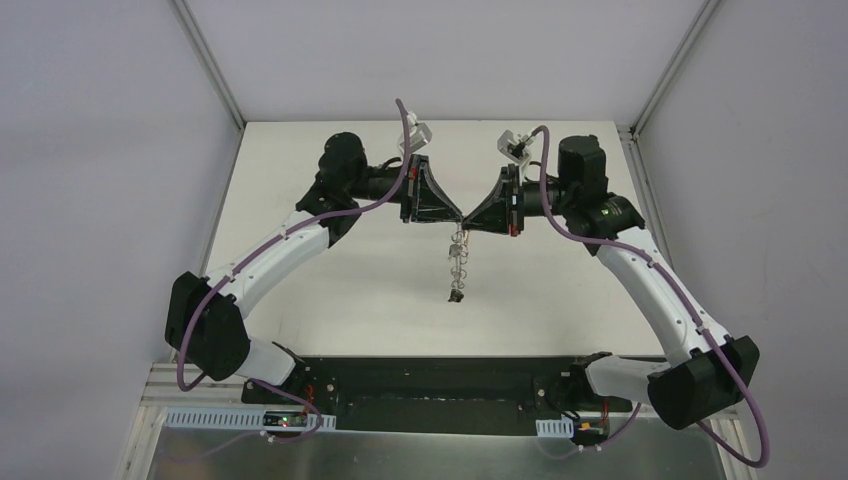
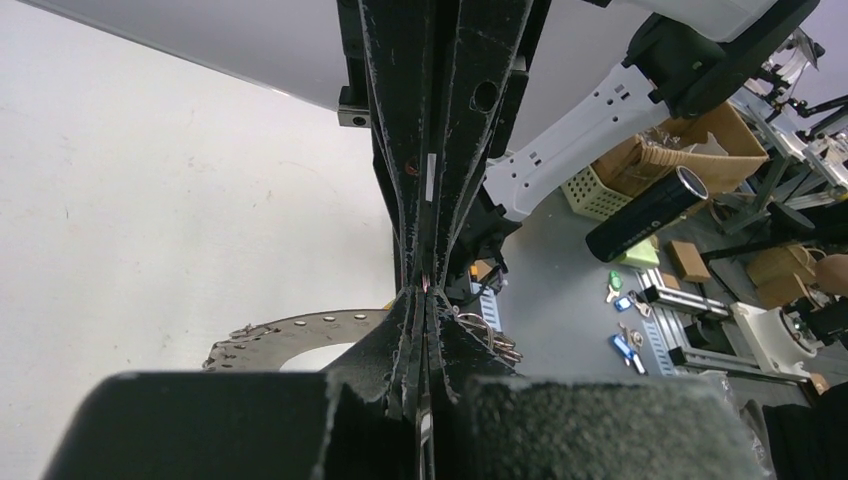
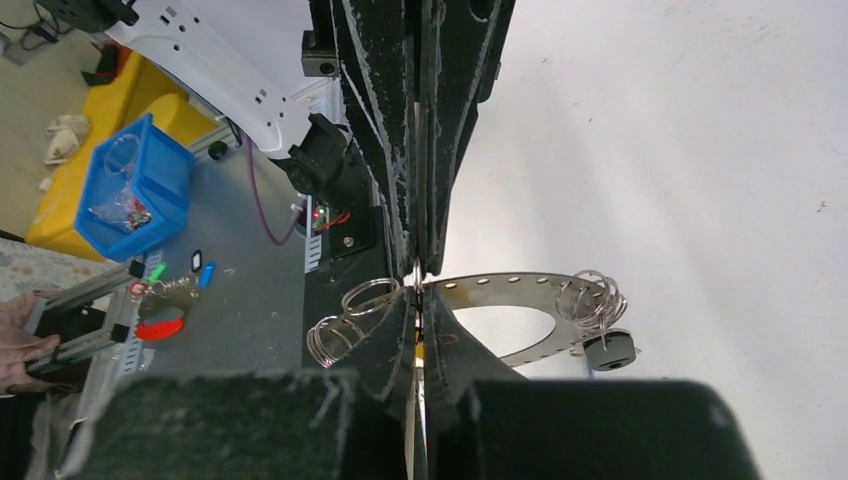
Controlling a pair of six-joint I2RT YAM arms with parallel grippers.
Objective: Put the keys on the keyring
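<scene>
Both grippers meet above mid-table (image 1: 560, 290). Left gripper (image 2: 425, 290) is slightly open and opening; right gripper (image 3: 420, 285) has fingers pressed together, pinching the keyring (image 3: 500, 283) rim. Keyring hangs edge-on just below them, w/ wire loops (image 3: 590, 295) and one black key (image 3: 608, 350) at its near end.

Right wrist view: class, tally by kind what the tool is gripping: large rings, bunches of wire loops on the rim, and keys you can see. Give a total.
Flat grey metal keyring: 1
Bunches of silver wire loops: 2
Black-headed key: 1
Total: 4
</scene>
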